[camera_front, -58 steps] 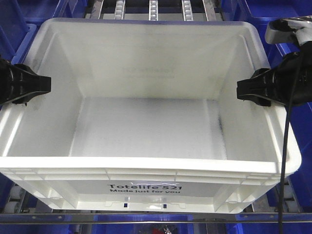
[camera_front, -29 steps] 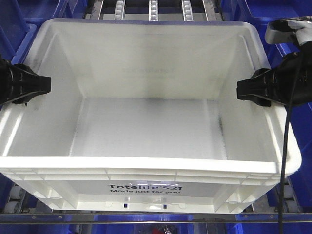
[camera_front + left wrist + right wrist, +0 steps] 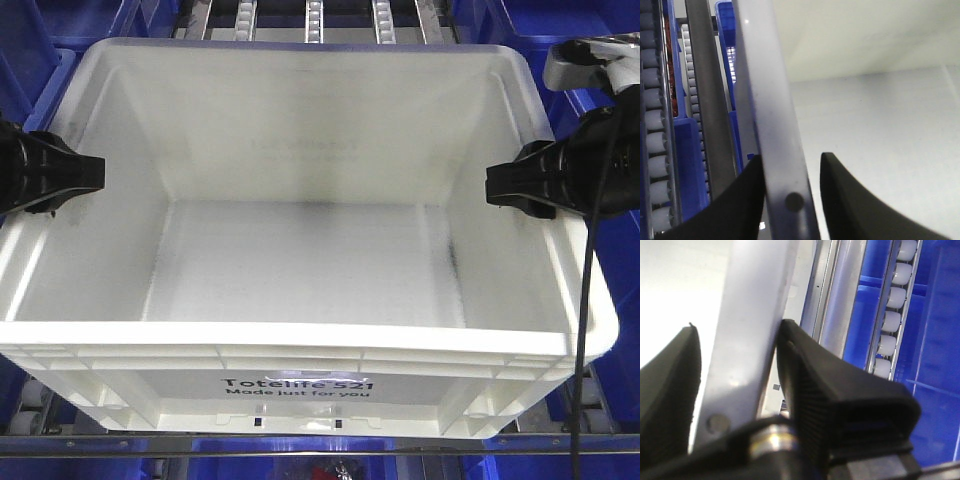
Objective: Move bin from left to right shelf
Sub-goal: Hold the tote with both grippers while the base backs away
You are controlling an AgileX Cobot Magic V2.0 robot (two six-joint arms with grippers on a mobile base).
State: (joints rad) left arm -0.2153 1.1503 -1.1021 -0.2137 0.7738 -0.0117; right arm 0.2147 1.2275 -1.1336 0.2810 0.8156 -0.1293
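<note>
Nothing has visibly moved: left pincer (image 3: 96, 172) and right pincer (image 3: 492, 186) straddle the side walls of the bin (image 3: 300, 270), clenched; keep both clenched evenly while carrying it level.

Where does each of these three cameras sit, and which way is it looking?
Front view: high on the robot's front, looking down into the bin; left gripper and right gripper show at its side walls.
Left wrist view: on the left arm, looking along the bin's left rim; two black fingers straddle it.
Right wrist view: on the right arm, looking along the right rim; its fingers straddle it, rollers beyond.
Shared: front and wrist views all show the bin's rim between gripper fingers.
</note>
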